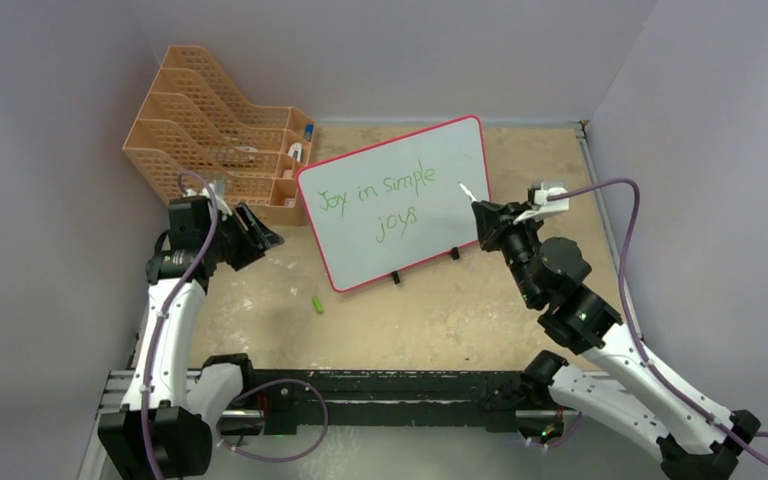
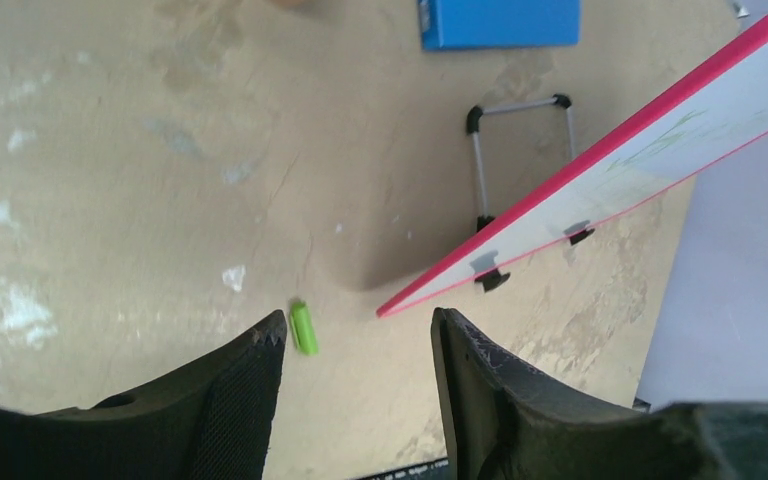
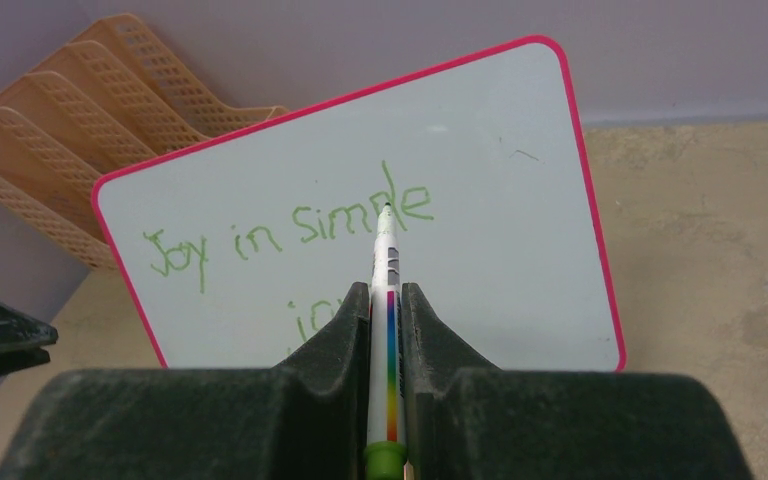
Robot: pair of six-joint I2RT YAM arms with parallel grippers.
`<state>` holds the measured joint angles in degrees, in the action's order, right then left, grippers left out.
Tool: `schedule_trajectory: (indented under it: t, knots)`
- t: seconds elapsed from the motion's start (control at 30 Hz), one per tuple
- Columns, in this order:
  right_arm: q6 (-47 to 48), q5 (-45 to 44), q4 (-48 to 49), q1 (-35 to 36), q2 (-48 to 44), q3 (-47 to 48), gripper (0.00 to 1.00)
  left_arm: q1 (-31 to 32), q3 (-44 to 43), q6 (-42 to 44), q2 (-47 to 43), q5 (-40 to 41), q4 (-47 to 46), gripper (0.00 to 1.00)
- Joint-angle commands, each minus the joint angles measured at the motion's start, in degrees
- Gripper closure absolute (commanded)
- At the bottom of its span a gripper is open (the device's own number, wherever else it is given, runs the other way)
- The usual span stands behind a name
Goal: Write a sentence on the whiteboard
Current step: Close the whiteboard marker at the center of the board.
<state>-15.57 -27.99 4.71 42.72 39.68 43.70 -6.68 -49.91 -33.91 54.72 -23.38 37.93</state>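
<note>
Clamping the marker [image 3: 387, 250] lengthwise in our right gripper [image 3: 387, 292], we aim its tip at the whiteboard [image 1: 445, 225], propped aslant on the bench [image 1: 430, 310] so the sentence [image 1: 385, 192] faces us; our left gripper [image 2: 358, 335] hangs apart, empty.

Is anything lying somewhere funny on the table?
Yes: a small green cap lies loose on its side on the table, in front of the whiteboard. It probably belongs to the marker that the right gripper holds uncapped.
</note>
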Motion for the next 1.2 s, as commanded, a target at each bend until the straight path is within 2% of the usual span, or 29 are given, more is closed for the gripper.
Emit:
schedule_trajectory:
  t: [0.0,0.13,0.33,0.47,0.6,0.87,1.17]
  knots:
    - [0.83,-1.60,-0.31,-0.12,-2.55,2.41,1.00,3.08,2.69,-5.52,-2.11,3.80,7.44,0.48]
    - [0.81,-1.63,0.01,-0.12,-3.56,1.86,1.00,11.20,6.03,-11.32,-1.47,7.23,8.27,0.51]
    - [1.36,-1.52,0.11,-0.18,-4.67,1.94,1.00,21.74,8.06,-19.30,0.70,17.68,8.27,0.56]
    - [1.53,-1.66,0.06,-0.14,-4.79,2.21,1.00,29.63,8.60,-24.60,6.17,22.14,7.16,0.62]
    - [1.71,-1.83,-0.07,-0.10,-5.31,2.23,1.00,37.01,8.14,-28.94,10.81,30.13,7.78,0.67]
    - [1.78,-1.43,-0.13,-0.09,-5.14,2.24,1.00,41.48,5.62,-29.91,18.30,38.60,8.35,0.73]
    - [2.03,-1.73,-0.31,-0.10,-4.71,2.19,1.00,44.29,5.35,-30.03,20.60,36.37,3.42,0.74]
